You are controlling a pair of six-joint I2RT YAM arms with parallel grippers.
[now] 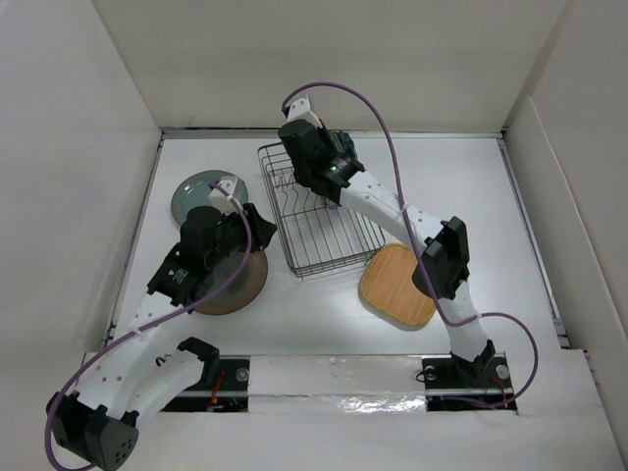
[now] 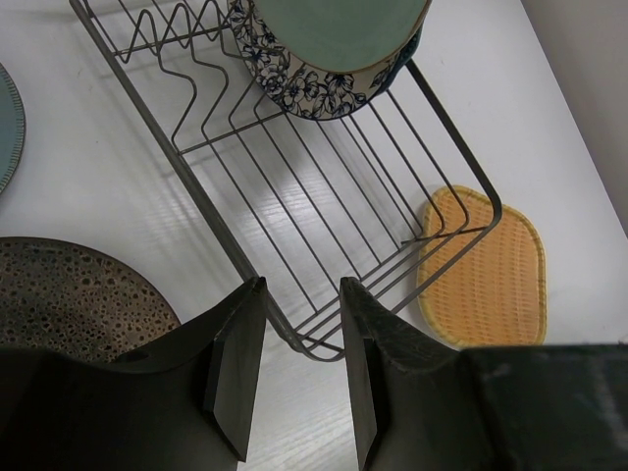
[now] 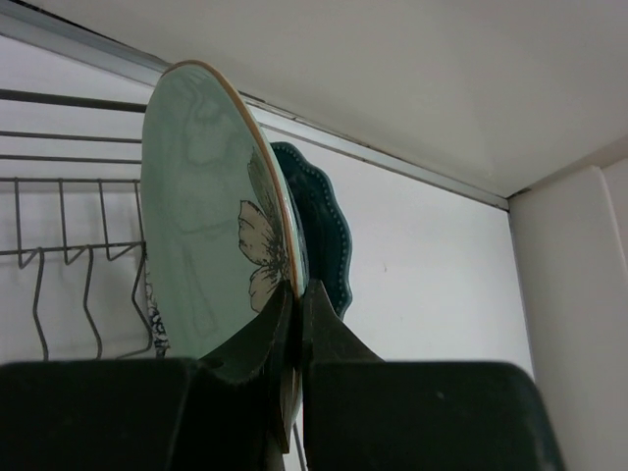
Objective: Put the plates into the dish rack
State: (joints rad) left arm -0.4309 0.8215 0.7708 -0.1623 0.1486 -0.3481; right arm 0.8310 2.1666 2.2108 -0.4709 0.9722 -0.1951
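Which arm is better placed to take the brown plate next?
Left. The left gripper hangs open beside the brown plate; the right gripper is shut on the floral plate at the dish rack.

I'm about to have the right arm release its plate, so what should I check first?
1. Grip: right gripper shut on the floral plate rim: ok.
2. Pose: floral plate on edge, near upright: ok.
3. Seating: its lower edge between the rack prongs: cannot tell, hidden.
4. Gap to the teal plate behind it: cannot tell.
5. Other arm: left gripper open, empty, away from the floral plate: ok.
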